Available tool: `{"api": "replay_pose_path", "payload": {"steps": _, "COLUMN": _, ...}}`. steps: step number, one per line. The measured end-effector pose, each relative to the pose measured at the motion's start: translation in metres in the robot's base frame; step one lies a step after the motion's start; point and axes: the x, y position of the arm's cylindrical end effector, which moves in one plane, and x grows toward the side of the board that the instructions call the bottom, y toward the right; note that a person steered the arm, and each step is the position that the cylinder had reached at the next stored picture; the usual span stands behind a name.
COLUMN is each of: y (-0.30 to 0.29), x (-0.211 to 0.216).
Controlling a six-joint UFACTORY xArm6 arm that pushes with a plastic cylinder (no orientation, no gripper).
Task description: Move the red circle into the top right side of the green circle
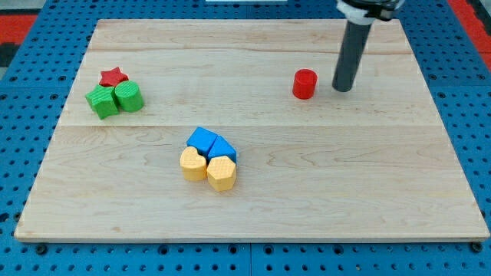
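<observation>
The red circle (pixel 304 83) stands on the wooden board at the view's upper right. My tip (pixel 342 87) is just to its right, a small gap apart. The green circle (pixel 130 96) sits far off at the view's upper left, touching a green star (pixel 102 101) on its left and a red star (pixel 113 76) above it.
A cluster sits at the board's middle: two blue blocks (pixel 203 140) (pixel 222 149) above a yellow block (pixel 193 163) and a yellow hexagon (pixel 222 173). The wooden board (pixel 368 199) lies on a blue pegboard surface.
</observation>
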Motion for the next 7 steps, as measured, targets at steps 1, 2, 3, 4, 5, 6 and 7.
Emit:
{"api": "replay_pose_path", "payload": {"steps": 1, "y": -0.064, "x": 0.004}}
{"api": "replay_pose_path", "payload": {"steps": 2, "y": -0.152, "x": 0.009}}
{"api": "replay_pose_path", "payload": {"steps": 3, "y": -0.151, "x": 0.001}}
{"api": "replay_pose_path", "payload": {"steps": 4, "y": -0.129, "x": -0.001}}
{"api": "replay_pose_path", "payload": {"steps": 5, "y": -0.175, "x": -0.001}}
{"api": "replay_pose_path", "payload": {"steps": 6, "y": -0.184, "x": -0.015}}
{"api": "replay_pose_path", "payload": {"steps": 7, "y": -0.179, "x": -0.026}}
